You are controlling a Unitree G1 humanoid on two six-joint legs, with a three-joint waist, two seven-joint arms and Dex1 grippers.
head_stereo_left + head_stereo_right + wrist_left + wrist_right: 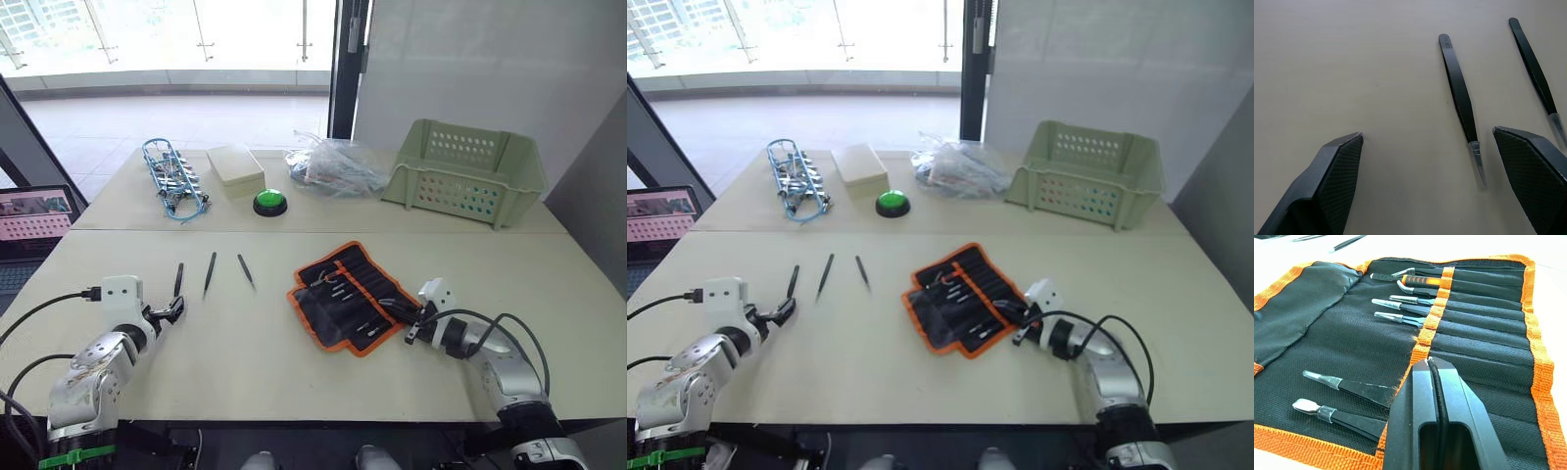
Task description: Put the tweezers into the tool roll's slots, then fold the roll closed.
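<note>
We see left gripper [174,311] wide near slim black pointed tweezers [178,279] at twelve o'clock; stiff, light, slippery; grip mid-body. Right gripper [1429,363] closed over black orange-edged fabric tool roll [345,295].

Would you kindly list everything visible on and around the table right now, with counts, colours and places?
loose tweezers: three, black, front table left of centre
tool roll: one, black with orange edging, open, right of centre; tools in its slots
wire bundle: one, blue, back left
box: one, cream, back
button: one, green, before the box
plastic bag: one, clear, back centre
basket: one, pale green, back right
laptop: one, far left
left gripper: open, near the tweezers
right gripper: shut, over the roll
</note>
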